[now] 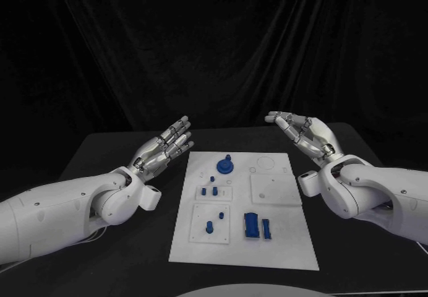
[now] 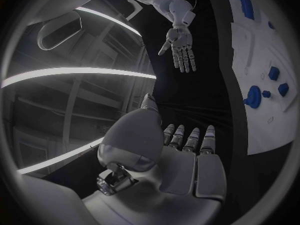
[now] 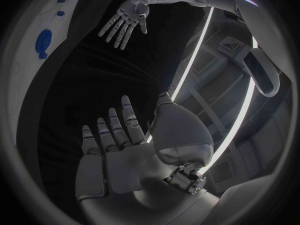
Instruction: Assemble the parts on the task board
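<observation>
From the head camera I see the board (image 1: 276,247) lying flat on the table (image 1: 98,154), its long axis running away from me, with blue parts on it: a round disc (image 1: 226,166) toward the far end, small pegs (image 1: 212,189) just nearer than the disc, and two upright blocks (image 1: 252,225) toward the near end. My left hand (image 1: 163,150) hangs above the table on one side of the board and my right hand (image 1: 306,137) on the other, both clear of it, palms turned inward, fingers straight and spread, holding nothing. The left wrist camera gives me my left palm (image 2: 181,165) from behind, fingers extended and empty, the right hand (image 2: 181,47) spread wide beyond it, and the board (image 2: 262,120) face-up beside them with the disc (image 2: 252,96). The right wrist camera shows my right palm (image 3: 119,155) flat and empty, the left hand (image 3: 127,17) open opposite, and the board's disc (image 3: 44,41).
</observation>
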### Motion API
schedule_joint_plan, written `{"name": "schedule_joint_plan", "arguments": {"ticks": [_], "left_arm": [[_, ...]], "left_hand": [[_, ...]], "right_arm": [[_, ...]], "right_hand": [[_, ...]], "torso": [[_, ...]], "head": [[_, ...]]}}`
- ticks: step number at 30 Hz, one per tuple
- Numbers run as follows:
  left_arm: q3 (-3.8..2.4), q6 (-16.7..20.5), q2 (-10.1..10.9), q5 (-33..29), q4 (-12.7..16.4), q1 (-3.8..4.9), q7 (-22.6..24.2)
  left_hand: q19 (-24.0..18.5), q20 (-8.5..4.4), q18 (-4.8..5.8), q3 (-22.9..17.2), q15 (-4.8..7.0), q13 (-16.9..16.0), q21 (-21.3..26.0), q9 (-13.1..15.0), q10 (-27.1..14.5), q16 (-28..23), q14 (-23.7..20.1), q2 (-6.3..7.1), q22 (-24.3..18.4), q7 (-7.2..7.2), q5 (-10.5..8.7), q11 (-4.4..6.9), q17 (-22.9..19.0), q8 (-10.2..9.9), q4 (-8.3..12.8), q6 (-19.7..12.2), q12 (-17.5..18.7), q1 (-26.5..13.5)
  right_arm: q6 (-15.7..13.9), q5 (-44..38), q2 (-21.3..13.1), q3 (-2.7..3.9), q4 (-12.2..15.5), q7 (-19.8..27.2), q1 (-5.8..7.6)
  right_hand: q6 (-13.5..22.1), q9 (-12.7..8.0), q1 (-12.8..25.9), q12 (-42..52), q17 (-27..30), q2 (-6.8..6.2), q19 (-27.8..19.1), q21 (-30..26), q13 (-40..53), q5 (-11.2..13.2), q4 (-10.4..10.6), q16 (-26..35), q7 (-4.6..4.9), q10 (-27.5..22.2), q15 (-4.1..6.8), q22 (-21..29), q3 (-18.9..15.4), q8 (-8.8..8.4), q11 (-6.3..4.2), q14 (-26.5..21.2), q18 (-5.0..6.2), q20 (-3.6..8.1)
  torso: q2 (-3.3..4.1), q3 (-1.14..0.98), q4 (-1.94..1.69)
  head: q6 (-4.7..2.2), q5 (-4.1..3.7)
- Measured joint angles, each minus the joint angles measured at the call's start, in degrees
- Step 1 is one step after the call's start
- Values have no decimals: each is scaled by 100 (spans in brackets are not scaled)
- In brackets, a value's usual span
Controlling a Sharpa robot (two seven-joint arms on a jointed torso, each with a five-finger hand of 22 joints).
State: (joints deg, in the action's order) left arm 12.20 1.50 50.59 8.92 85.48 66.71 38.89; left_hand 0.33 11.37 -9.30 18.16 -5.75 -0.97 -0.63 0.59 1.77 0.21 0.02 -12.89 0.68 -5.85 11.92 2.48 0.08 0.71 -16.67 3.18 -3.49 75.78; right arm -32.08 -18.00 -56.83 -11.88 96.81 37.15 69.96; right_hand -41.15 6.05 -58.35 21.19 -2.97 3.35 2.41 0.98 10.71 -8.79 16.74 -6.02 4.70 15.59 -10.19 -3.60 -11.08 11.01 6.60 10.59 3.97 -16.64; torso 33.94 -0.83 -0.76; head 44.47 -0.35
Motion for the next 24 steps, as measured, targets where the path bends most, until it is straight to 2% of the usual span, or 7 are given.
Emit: {"name": "schedule_joint_plan", "arguments": {"ticks": [3, 4, 5, 8, 11, 19, 24], "left_arm": [[0, 7, -9, -25, -15, 0, 0], [2, 7, -9, -25, -17, 0, -3], [3, 7, -9, -24, -18, 0, -12], [-11, 16, -8, -21, -18, -9, -29], [-76, 80, -22, -23, -8, -38, -53], [-417, 730, -185, -121, 112, -211, -191], [-690, 1476, -320, -253, 215, -352, -338]], "left_hand": [[0, 0, 0, 0, 0, 0, 0, 0, 4, 0, 0, 28, 0, 7, 0, -8, 1, 0, 0, 7, 0, 28], [0, 0, 0, -26, 0, 10, 0, 0, -10, 0, 0, 66, -4, 20, 0, -22, 1, 0, 25, 13, 30, -61], [-7, -16, 0, -86, 0, 22, 0, 0, -36, 0, 0, 115, -12, 72, -29, -48, 1, 0, 86, -29, 72, -303], [-15, -151, 8, -273, 103, 50, 27, -21, -98, 0, -6, 246, -34, 262, -162, -110, 1, -9, 273, -135, 180, -1119], [-17, -271, 137, -445, 292, 67, 30, -35, -126, 0, -2, 367, -45, 379, -281, -137, 1, -27, 444, -211, 225, -1873], [-30, -504, 319, -817, 464, 84, 30, -48, -177, 0, -10, 627, -58, 494, -543, -188, -3, -30, 817, -287, 294, -3506], [-27, -657, 364, -991, 505, 88, 30, -52, -177, 0, -10, 771, -60, 514, -707, -188, -4, -50, 990, -307, 317, -4280]], "right_arm": [[64, 14, 18, 0, -6, 75, -16], [68, 14, 21, -4, -6, 78, -17], [68, 15, 22, -3, -7, 76, -17], [60, 33, 61, 59, -39, 70, -47], [23, 100, 190, 197, -106, 50, -146], [-373, 732, 893, 886, -474, -179, -696], [-700, 1215, 1153, 1127, -634, -381, -912]], "right_hand": [[9, -41, -2, 52, 36, 55, -30, -23, -73, 5, -3, -20, 0, -32, 60, 56, -31, 3, -25, -91, -5, -6], [791, -308, 921, -354, 198, -20, -169, -69, -259, 162, -314, 121, -292, -329, 241, 244, 181, -195, -144, -271, -227, 306], [1368, -487, 1794, -658, 255, -199, -215, -78, -399, 285, -550, 420, -402, -545, 378, 312, 341, -350, -385, -407, -319, 538], [2538, -587, 3537, -1281, 288, -311, -239, -78, -957, 804, -1035, 582, -465, -970, 920, 351, 835, -836, -642, -950, -358, 1018], [3212, -595, 4516, -1728, 291, -327, -241, -78, -1059, 859, -1572, 582, -469, -1482, 1009, 354, 1091, -1081, -662, -1038, -357, 1562], [4094, -600, 5785, -2099, 292, -328, -240, -78, -1065, 859, -1659, 582, -471, -1539, 1008, 355, 1109, -1081, -659, -1038, -357, 1636], [4093, -600, 5799, -2099, 292, -341, -240, -78, -1065, 859, -1659, 582, -471, -1539, 1008, 355, 1109, -1081, -659, -1038, -357, 1636]], "torso": [[-1, 1, -2], [0, 1, -2], [0, 1, -2], [-3, 1, -1], [-18, 5, 1], [-124, 38, 32], [-203, 62, 54]], "head": [[-37, -7], [-39, -9], [-40, -10], [-56, -2], [-133, 4], [-593, 20], [-863, 30]]}}
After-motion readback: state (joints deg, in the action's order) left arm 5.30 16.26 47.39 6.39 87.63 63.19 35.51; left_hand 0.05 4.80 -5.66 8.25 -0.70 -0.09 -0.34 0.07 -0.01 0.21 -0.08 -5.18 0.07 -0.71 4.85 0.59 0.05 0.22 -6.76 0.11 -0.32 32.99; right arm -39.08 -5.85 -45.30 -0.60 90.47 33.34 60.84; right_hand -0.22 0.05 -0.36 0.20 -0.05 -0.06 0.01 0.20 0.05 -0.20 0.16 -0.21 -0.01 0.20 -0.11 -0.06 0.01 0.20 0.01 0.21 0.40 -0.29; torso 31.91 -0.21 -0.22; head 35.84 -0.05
